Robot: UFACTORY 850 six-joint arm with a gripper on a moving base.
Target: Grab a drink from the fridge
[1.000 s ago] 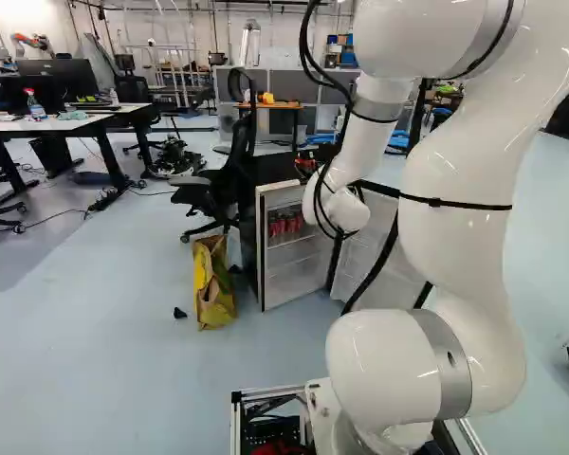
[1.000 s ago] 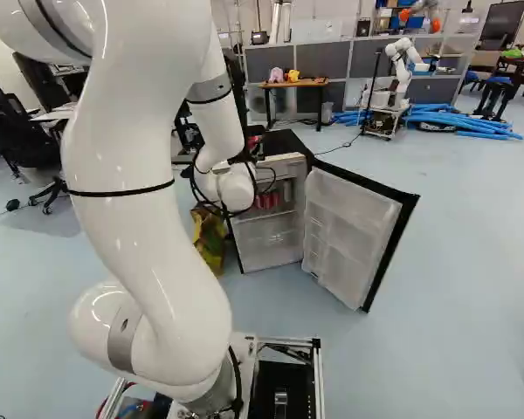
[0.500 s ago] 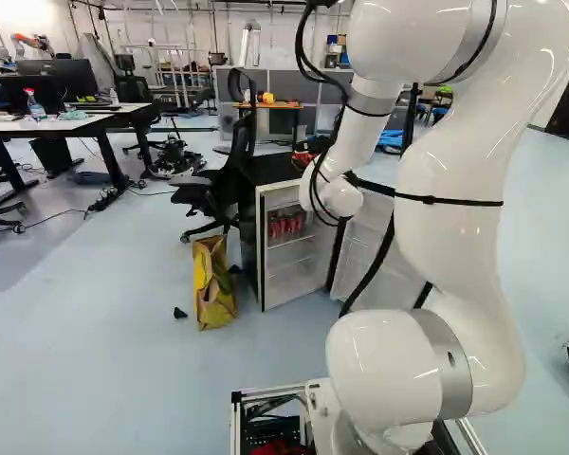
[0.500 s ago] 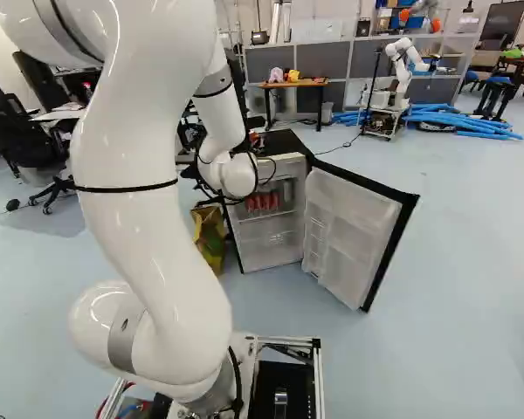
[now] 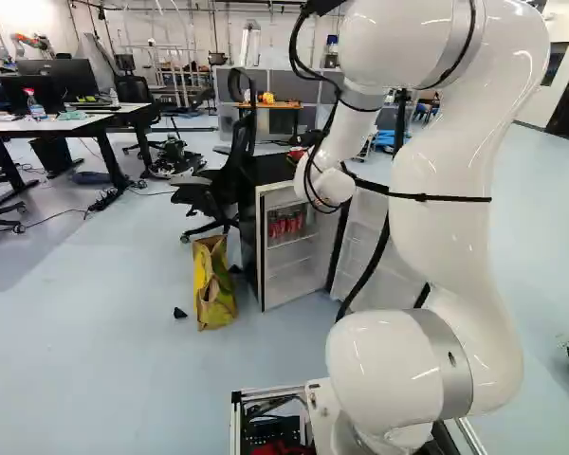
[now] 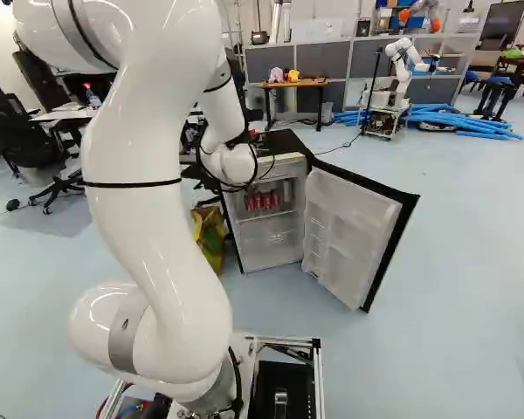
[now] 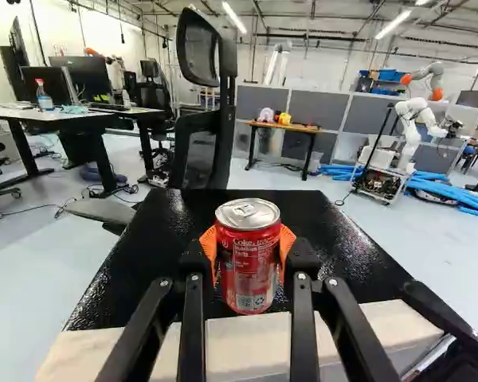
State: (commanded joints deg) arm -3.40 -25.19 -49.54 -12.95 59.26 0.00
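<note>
Partly hidden behind the arm's wrist, my gripper point(image 5: 306, 140) is over the fridge's black top in the left base view. Seen from the wrist, the gripper point(image 7: 248, 267) is shut on a red drink can point(image 7: 249, 259), orange pads pressing it from both sides. The can stands upright; whether its base touches the fridge top point(image 7: 163, 231) cannot be told. The fridge's door point(image 6: 349, 229) hangs open to the right of its body. Several red cans point(image 6: 262, 201) sit on an inner shelf below the wrist.
A yellow bag point(image 5: 211, 284) stands on the floor beside the fridge. Close behind the fridge is a black office chair point(image 7: 211, 119). Farther off are a wooden table point(image 7: 291, 127), desks point(image 7: 88, 118) and another robot point(image 7: 410, 127) near blue tubes.
The arm's wrist has shifted slightly left in the left base view, with the gripper and can moving along. Base, fridge and shelf cans have stayed put.
</note>
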